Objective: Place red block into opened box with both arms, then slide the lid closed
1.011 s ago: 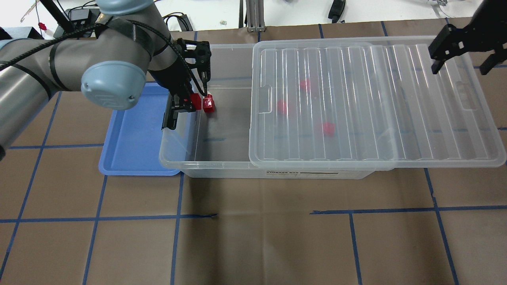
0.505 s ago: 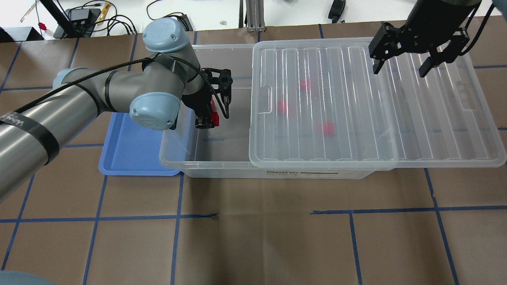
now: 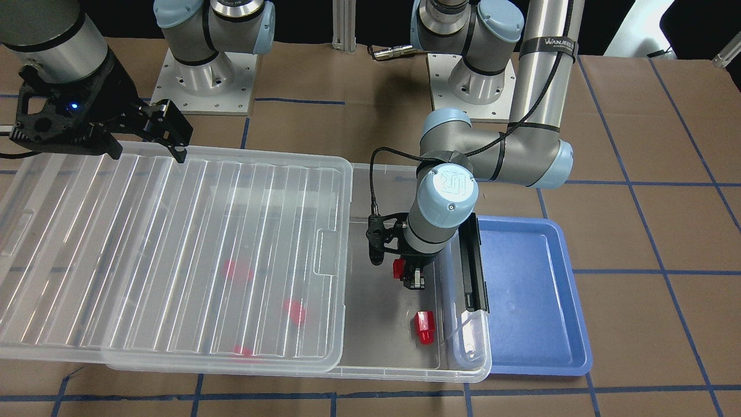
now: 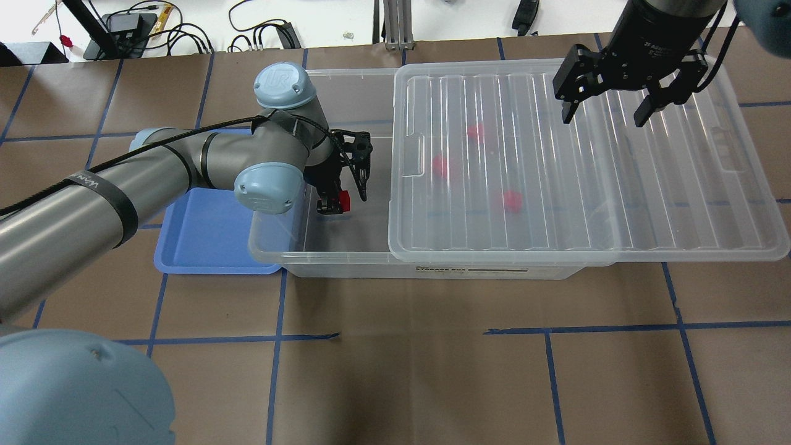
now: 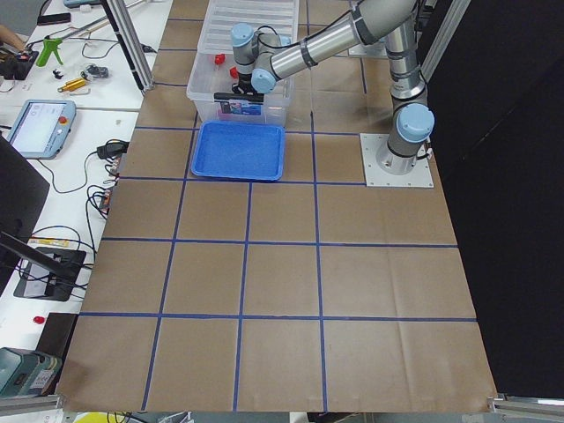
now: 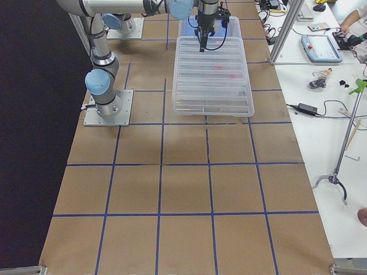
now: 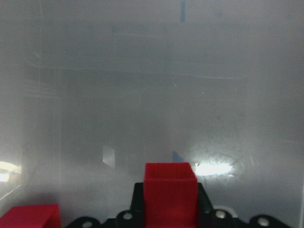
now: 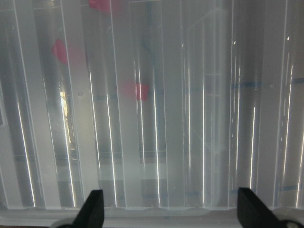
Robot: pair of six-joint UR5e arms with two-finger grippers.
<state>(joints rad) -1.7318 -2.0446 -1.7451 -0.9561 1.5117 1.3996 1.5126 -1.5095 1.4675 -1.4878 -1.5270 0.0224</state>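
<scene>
My left gripper (image 4: 342, 202) is shut on a red block (image 3: 398, 269) and hangs low inside the uncovered end of the clear box (image 4: 266, 247). The left wrist view shows that block (image 7: 170, 186) between the fingers. A second red block (image 3: 424, 328) lies loose on the box floor nearby. The ribbed clear lid (image 4: 618, 185) covers most of the box and overhangs its right end, with three more red blocks (image 4: 440, 165) showing blurred beneath it. My right gripper (image 4: 610, 110) is open, held just above the lid's far side.
A blue tray (image 4: 204, 241) lies against the box's left end, beside the black latch bar (image 3: 473, 266). Brown paper with blue tape lines covers the table (image 4: 432, 371). Cables and stands lie along the far edge.
The left arm has carried its red block rightward and down into the box's open end. The right gripper has moved left, from the lid's right corner to over the lid.
</scene>
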